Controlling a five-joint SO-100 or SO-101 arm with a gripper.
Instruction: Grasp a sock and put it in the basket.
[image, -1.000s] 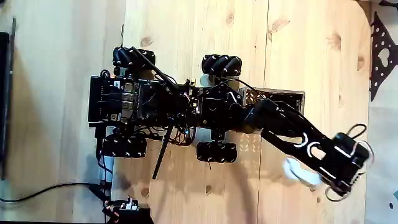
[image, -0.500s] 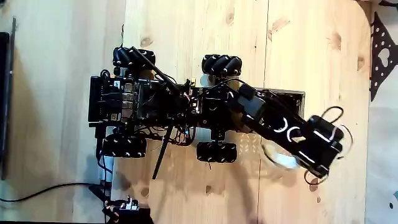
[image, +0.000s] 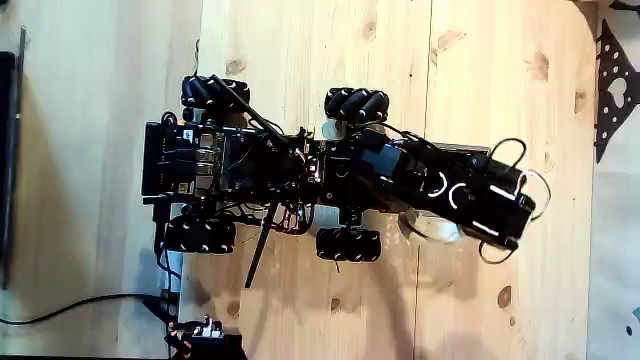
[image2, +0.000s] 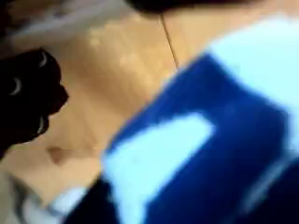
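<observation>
In the fixed view the arm (image: 440, 190) lies across the basket (image: 478, 151), hiding most of it, the sock (image: 437, 232) peeking beneath; end effector's grip unclear.

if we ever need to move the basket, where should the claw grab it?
Likely the basket rim along its top edge in the fixed view, coming straight down: open top, thin upright wall, one finger each side. The arm covers the rest.

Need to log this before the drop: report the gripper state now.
Gripper: shut on the sock, judging by the pale cloth carried under the arm beside the basket in the fixed view; fingers themselves are hidden.
</observation>
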